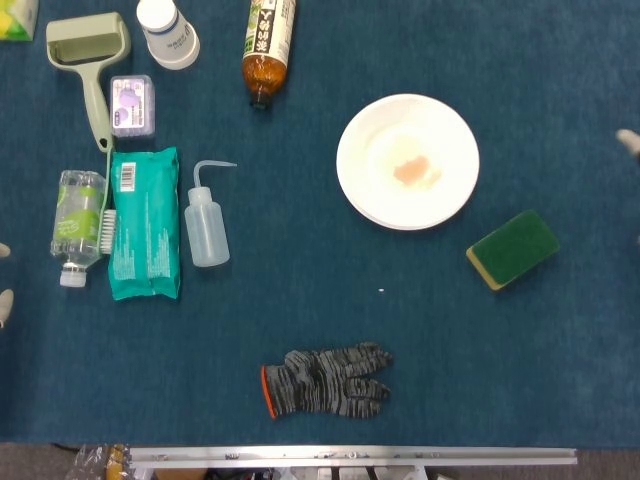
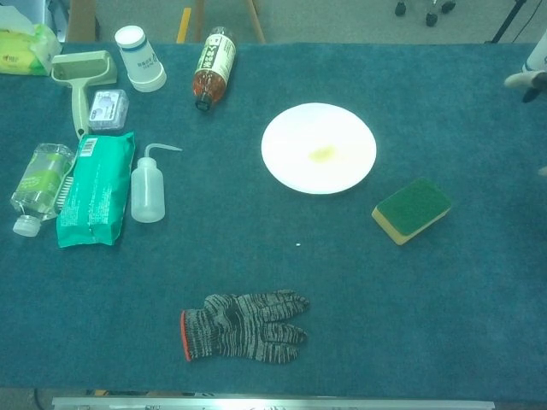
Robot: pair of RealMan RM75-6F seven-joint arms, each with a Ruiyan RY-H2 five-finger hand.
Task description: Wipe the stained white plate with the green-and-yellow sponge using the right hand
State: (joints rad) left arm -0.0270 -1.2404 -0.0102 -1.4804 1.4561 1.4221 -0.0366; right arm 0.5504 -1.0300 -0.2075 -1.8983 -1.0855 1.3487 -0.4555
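1. The round white plate [image 1: 407, 161] with a pinkish stain at its middle lies on the dark blue surface [image 1: 300, 300].
2. The green-and-yellow rectangular sponge [image 1: 512, 249] lies free just below-right of the plate, green face up.
3. Only the right hand's pale fingertips [image 2: 523, 79] show, right of the plate; its grip cannot be told.
4. Left hand's pale fingertips [image 1: 5, 300] show far left of the plate; grip unclear.

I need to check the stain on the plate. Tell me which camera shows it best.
The head view: it looks straight down, so the pinkish stain stands out on the white plate. The chest view shows the stain obliquely, smaller, fainter and yellowish.
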